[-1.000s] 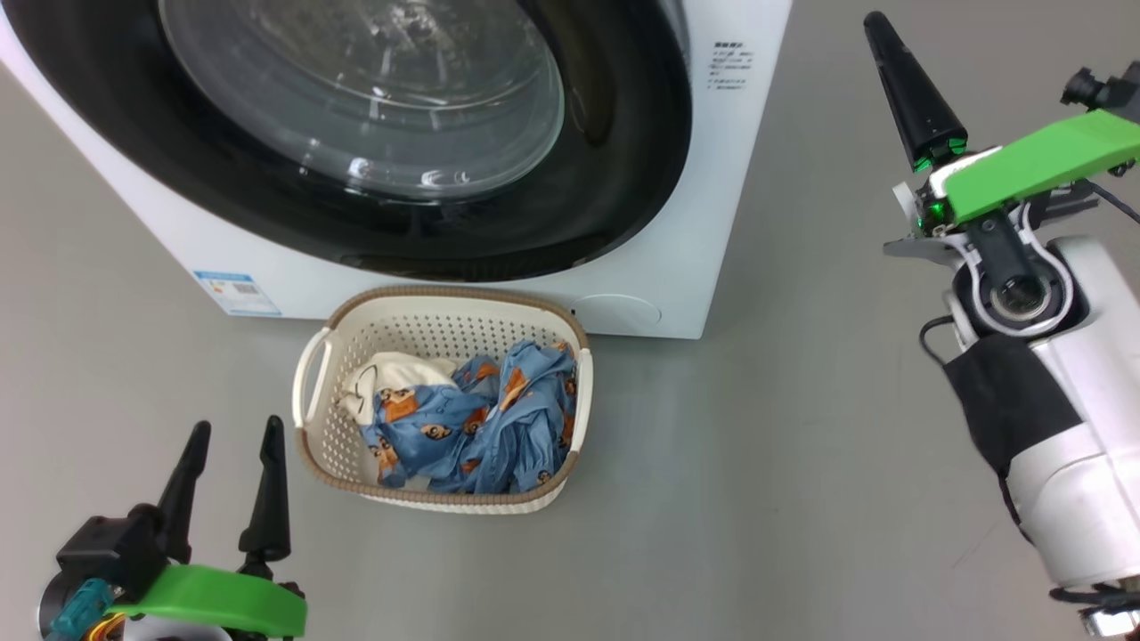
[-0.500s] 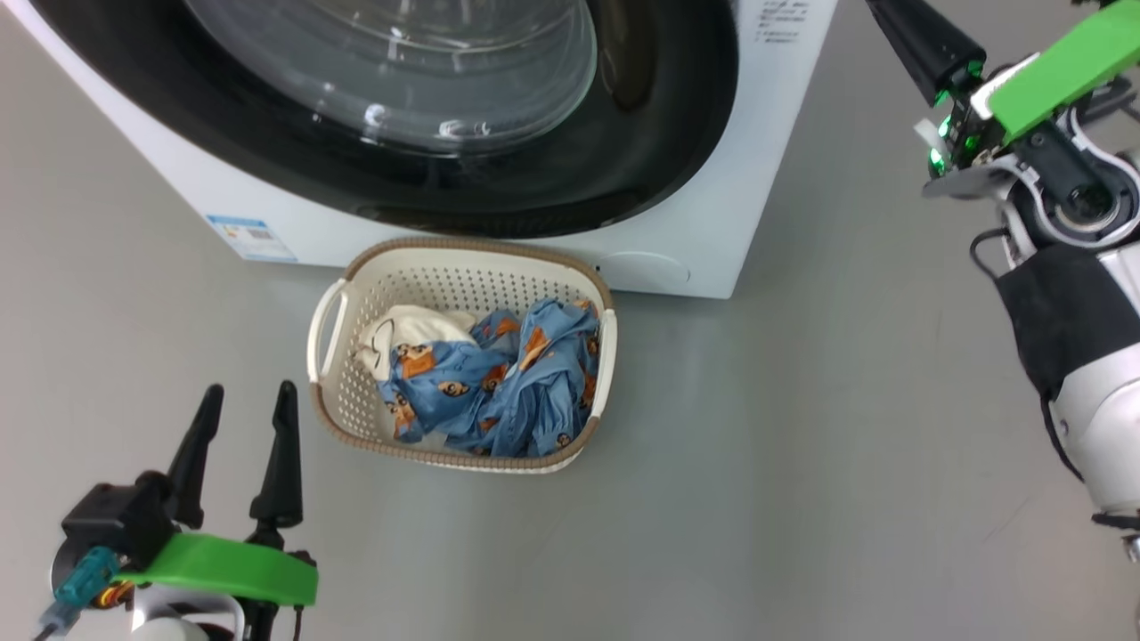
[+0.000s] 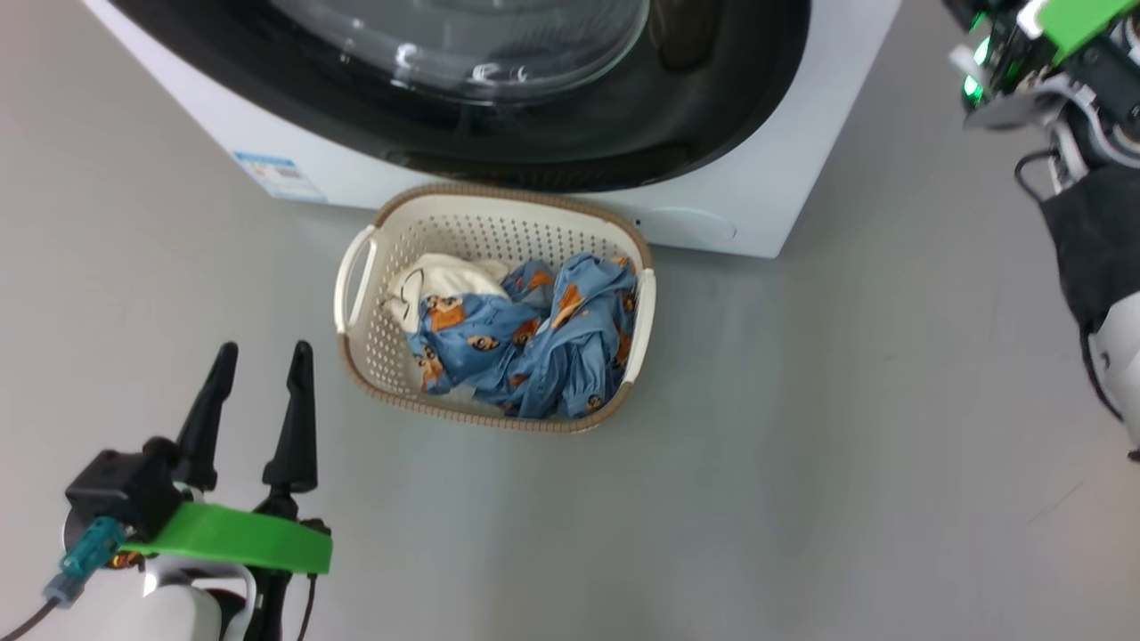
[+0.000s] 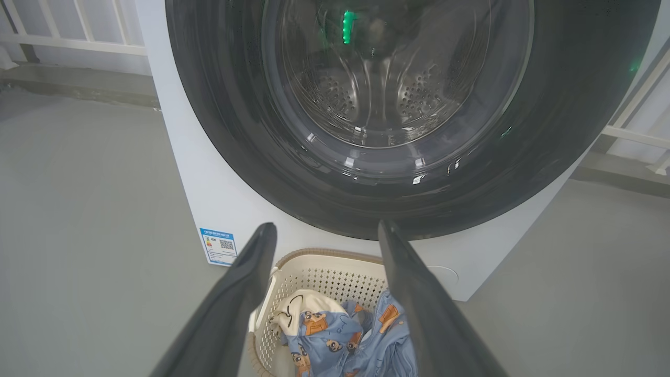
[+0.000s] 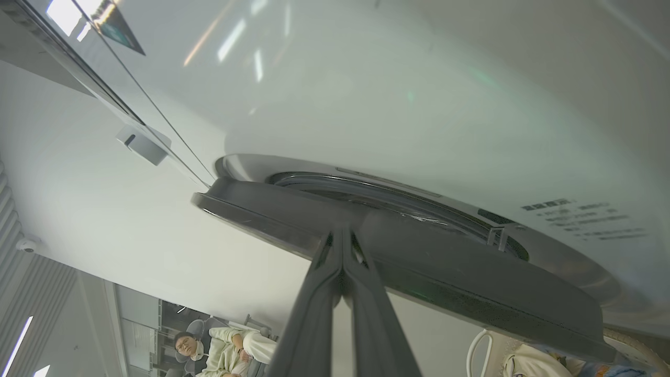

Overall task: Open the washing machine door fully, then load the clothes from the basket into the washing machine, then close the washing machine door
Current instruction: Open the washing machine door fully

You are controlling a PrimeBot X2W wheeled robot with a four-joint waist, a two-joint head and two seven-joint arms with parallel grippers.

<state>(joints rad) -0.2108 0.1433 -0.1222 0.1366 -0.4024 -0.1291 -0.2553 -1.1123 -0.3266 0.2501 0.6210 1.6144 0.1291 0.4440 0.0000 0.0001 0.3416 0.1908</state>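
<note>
Black long fingers of the left gripper stand apart and empty, just beside the perforated cream basket holding the soft bear-print clothes. The right gripper, raised, presses its 2 fingers together at the glossy rim of the washing machine door.

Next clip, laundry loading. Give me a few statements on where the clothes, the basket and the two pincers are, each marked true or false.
1. The clothes lie in the basket. True.
2. The left pincer is shut on a basket handle. False: it is open and apart from the basket, to its left in the head view.
3. The right pincer is shut, its tips at the black rim of the washing machine door. True.
4. The basket stands behind the washing machine. False: it stands just in front of it, under the door.
</note>
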